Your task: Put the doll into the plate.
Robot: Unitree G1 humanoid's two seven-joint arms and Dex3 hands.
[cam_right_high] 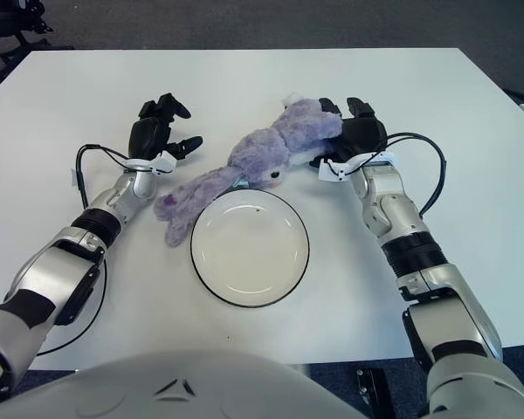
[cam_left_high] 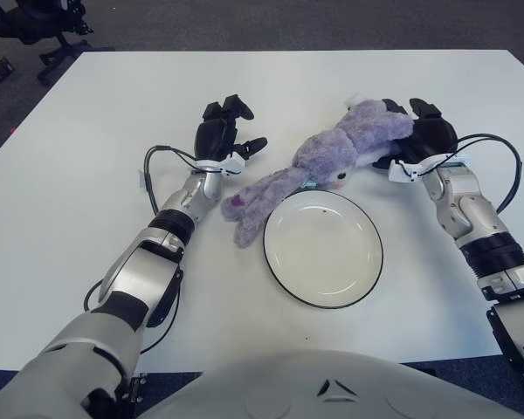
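Purple plush doll: between open fingers of right hand, not yet in plate nearer the robot; left hand spread, empty.

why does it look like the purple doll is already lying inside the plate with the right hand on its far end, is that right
Not quite. The doll lies on the table just behind the plate, which holds nothing, as the left eye view shows. The right hand is indeed on the doll's far end. The left hand shows to the doll's left, fingers spread.
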